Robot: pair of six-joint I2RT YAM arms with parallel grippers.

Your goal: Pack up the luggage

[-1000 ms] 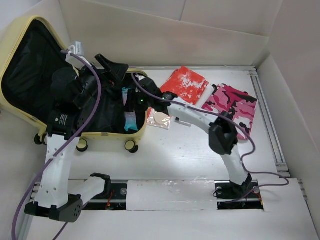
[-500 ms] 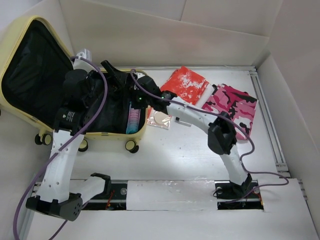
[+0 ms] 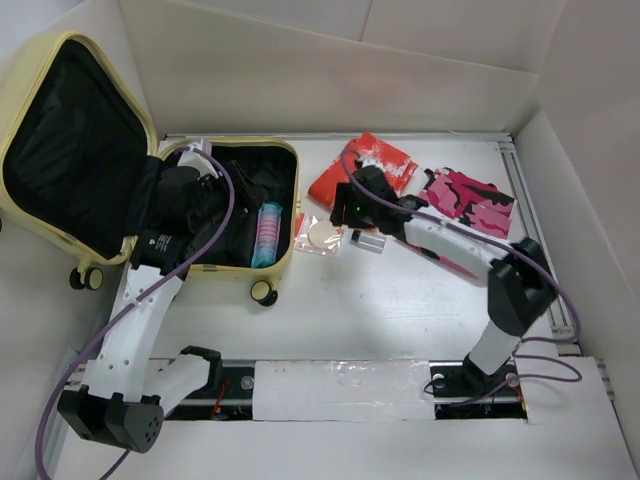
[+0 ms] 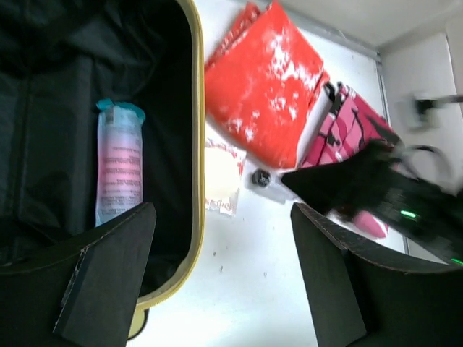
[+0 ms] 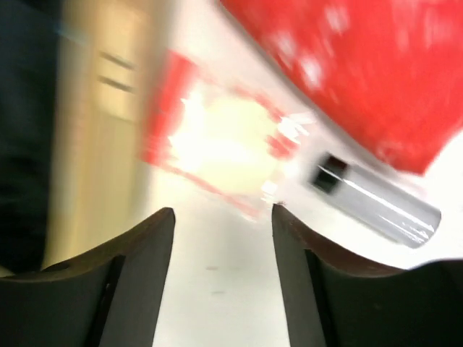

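Observation:
The luggage (image 3: pixel 282 255), a pale yellow hard-shell suitcase, lies open at the table's left with its lid (image 3: pixel 60 150) raised. A pink-and-blue tube (image 3: pixel 267 233) lies on the black lining near the right wall. My left gripper (image 4: pixel 223 246) hovers above the case's interior, open and empty. My right gripper (image 5: pixel 223 224) is outside the case, low over the table, open with nothing between its fingers. Just ahead of it lie a red-edged packet (image 5: pixel 224 152) holding a pale round pad and a small clear bottle (image 5: pixel 376 195).
A red pouch (image 3: pixel 365 170) and a pink camouflage pouch (image 3: pixel 470 215) lie at the back right of the table. The packet (image 3: pixel 320 237) lies close beside the suitcase wall. White walls enclose the table. The right arm (image 4: pixel 383 191) crosses the left wrist view.
My right gripper has left the suitcase and swung right over the table; the tube stays inside. Its jaws opened a little wider. The left arm moved lower over the case.

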